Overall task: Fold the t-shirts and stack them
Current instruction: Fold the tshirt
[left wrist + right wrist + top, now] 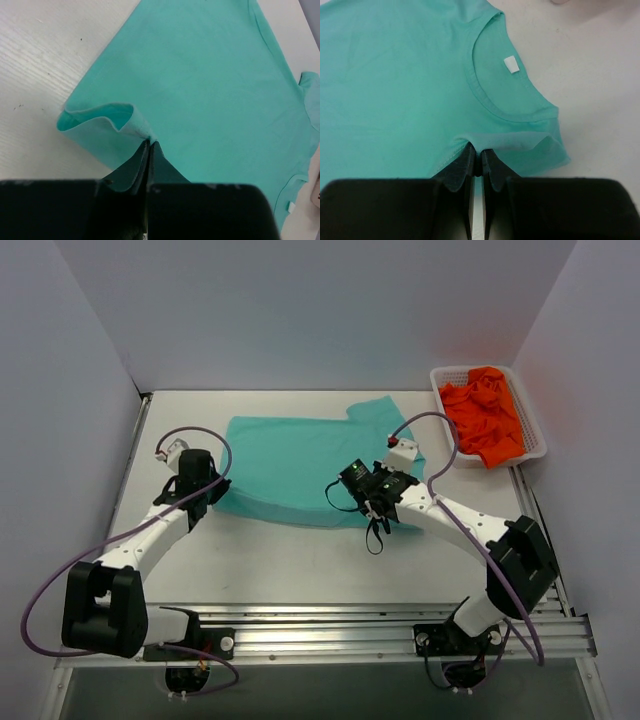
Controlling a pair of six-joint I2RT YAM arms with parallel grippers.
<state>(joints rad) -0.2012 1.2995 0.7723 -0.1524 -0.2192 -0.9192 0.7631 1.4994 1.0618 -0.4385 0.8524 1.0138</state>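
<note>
Top view: teal tee point(290, 465) lies lengthwise left-right, collar point(496, 102) end pointing right. Hem corner's pinched tight in the left gripper point(150, 146), side edge by the sleeve in the right gripper point(476, 156).

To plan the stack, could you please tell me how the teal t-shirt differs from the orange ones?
The teal t-shirt lies spread flat on the table; the orange t-shirts sit crumpled in the white basket. The left gripper and right gripper each pinch the teal shirt's near edge; the orange ones are untouched. Both are plain cloth.
</note>
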